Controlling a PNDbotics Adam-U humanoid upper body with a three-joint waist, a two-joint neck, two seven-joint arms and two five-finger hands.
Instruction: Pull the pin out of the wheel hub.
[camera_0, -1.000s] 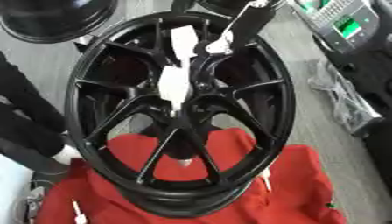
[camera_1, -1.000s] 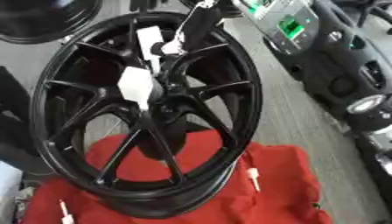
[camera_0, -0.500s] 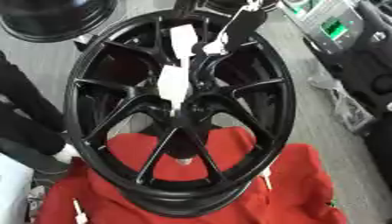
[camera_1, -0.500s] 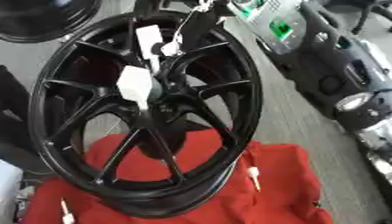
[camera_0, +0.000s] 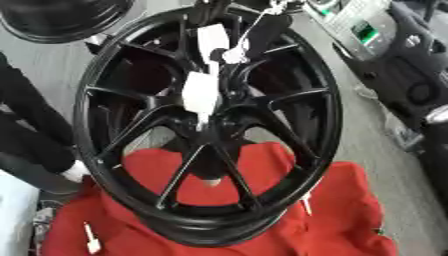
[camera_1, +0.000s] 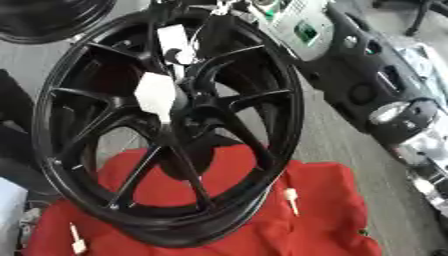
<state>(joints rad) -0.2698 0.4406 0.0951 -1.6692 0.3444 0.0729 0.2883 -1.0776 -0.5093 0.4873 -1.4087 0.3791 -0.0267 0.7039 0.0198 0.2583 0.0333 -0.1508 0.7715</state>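
The black wheel (camera_0: 324, 125) lies face up on a red cloth (camera_0: 350, 200). What I take for the pin (camera_0: 199, 95), a white piece, sits at its hub, long axis running up and down, just below another white pin (camera_0: 212, 42). What seems to be the robot's right hand (camera_1: 216, 30) reaches over the rim's top, above the pin. It is black on black, so I cannot tell its grip, and the spokes crowd the way in.

The right hand (camera_0: 200, 94) reaches in from the top edge.
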